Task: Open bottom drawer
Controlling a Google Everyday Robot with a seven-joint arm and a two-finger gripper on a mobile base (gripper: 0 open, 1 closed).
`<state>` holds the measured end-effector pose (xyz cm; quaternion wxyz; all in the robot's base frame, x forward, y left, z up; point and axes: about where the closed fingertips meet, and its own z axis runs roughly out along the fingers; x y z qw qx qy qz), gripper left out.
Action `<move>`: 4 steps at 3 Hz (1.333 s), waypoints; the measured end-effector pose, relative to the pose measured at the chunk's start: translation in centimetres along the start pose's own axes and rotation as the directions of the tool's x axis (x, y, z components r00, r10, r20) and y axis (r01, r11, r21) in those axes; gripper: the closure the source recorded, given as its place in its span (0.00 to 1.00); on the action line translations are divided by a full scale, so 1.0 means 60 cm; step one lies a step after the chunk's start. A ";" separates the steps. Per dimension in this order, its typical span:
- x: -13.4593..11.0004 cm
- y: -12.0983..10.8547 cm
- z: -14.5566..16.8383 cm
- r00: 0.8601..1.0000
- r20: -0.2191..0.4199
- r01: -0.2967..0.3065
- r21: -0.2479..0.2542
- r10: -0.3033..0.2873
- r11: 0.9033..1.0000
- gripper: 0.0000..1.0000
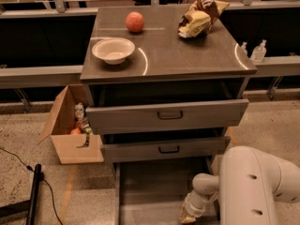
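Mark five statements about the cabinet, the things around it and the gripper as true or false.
1. The lowest grey metal drawer is pulled far out. True.
2. The white round bowl lies inside that drawer. False: it stands on the cabinet top.
3. The gripper is down at the drawer's right side, near the picture's bottom edge. True.
4. The open cardboard box stands on the floor at the picture's right. False: it stands left of the cabinet.
5. The orange-red round fruit touches the crumpled yellow bag. False: they lie apart.
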<state>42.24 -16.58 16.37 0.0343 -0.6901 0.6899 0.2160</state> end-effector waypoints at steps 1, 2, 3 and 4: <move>0.004 0.000 -0.019 0.999 0.013 -0.033 0.035 0.032 0.999 1.00; 0.028 -0.009 -0.080 0.997 0.010 -0.081 0.140 0.080 0.987 1.00; 0.062 -0.023 -0.202 0.988 -0.016 -0.139 0.318 0.152 0.938 0.99; 0.058 -0.026 -0.200 0.990 -0.014 -0.132 0.317 0.143 0.939 0.77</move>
